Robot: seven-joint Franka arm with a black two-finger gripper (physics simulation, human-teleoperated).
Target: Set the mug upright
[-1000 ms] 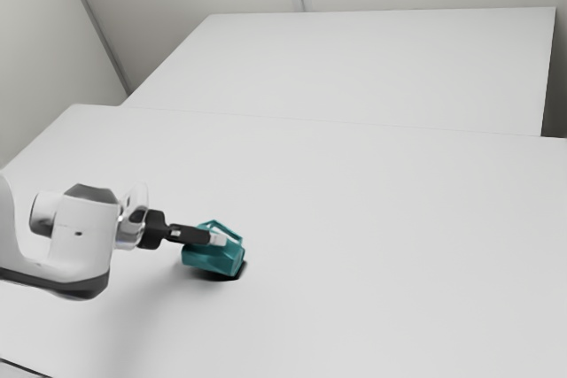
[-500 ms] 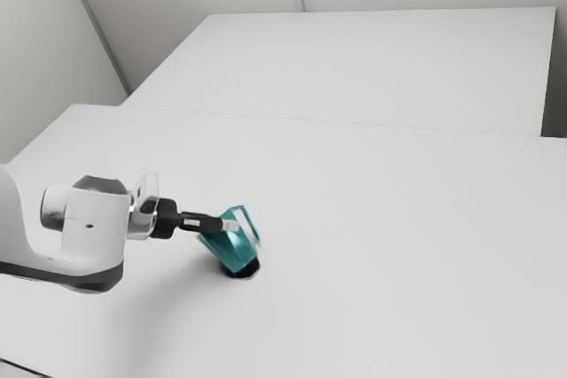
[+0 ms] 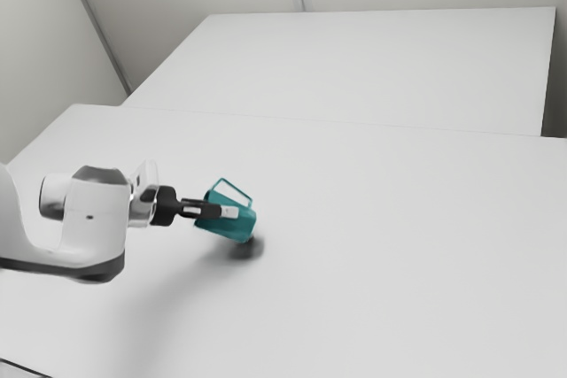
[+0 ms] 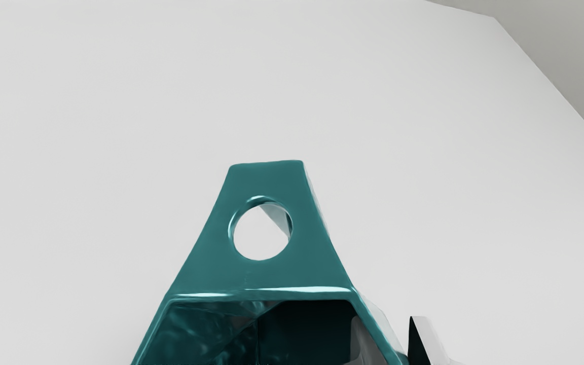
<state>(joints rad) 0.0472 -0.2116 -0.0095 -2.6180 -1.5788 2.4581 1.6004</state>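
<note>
The teal mug (image 3: pixel 232 229) hangs tilted above the table, its mouth toward the arm and its handle (image 3: pixel 234 187) on the upper side. My gripper (image 3: pixel 229 212) is shut on the mug's wall. In the wrist view the mug (image 4: pixel 206 276) faces the camera with its open mouth, and the handle has a round hole. One finger of the gripper (image 4: pixel 391 347) stands inside the mouth and the other outside, with a side wall between them. The mug's base is hidden in the wrist view.
A white table (image 3: pixel 372 263) lies beneath the mug, with the mug's dark shadow on it. Behind it stands a second white surface (image 3: pixel 354 68), then pale walls. A table edge crosses a corner of the wrist view.
The held mug has risen from the table, leaving its shadow below and apart. Its tilt changed on the way, steeper half a second ago, more lying now. My hand has moved up.
</note>
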